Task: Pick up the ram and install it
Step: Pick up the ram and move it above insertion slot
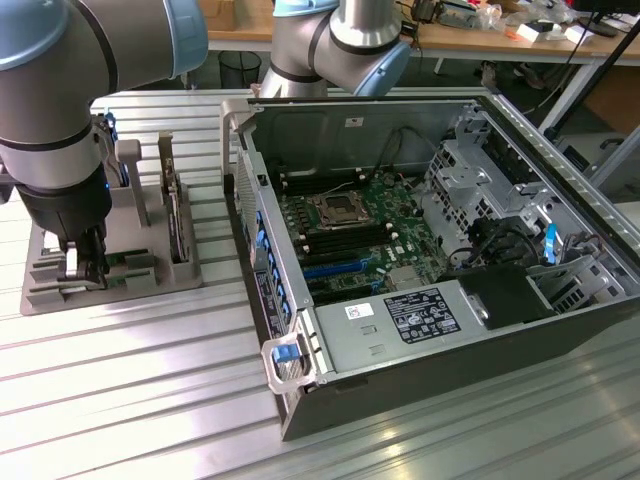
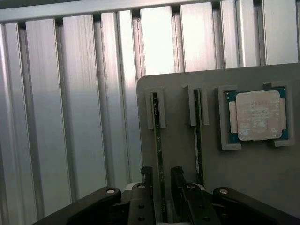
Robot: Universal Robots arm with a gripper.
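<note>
Gripper [image 2: 161, 176] is partly open, holding nothing, fingers straddling the ram [image 2: 157, 126]. The ram stands on edge in the grey holder [image 2: 248, 178], so both flat faces are free for a pinch. A second stick [image 2: 198, 136] and the processor [image 2: 258, 115] are parked beside it. The open case [image 1: 450, 375] and motherboard slots [image 1: 335, 240] sit well apart, toward the exterior view's right.

The gripper [image 2: 161, 177] stands with fingers [image 2: 146, 185] spread either side of one ram [image 2: 158, 136] in the holder [image 2: 176, 122]. A second ram [image 2: 198, 136] stands just beside one finger, leaving little room there. Upright posts [image 1: 130, 175] rise close by. The ribbed surface [image 1: 130, 360] lies bare between holder and case [image 1: 248, 190], whose wall bars a level path. The board [image 1: 400, 235] is open from above, hemmed by cables [image 1: 470, 250].
</note>
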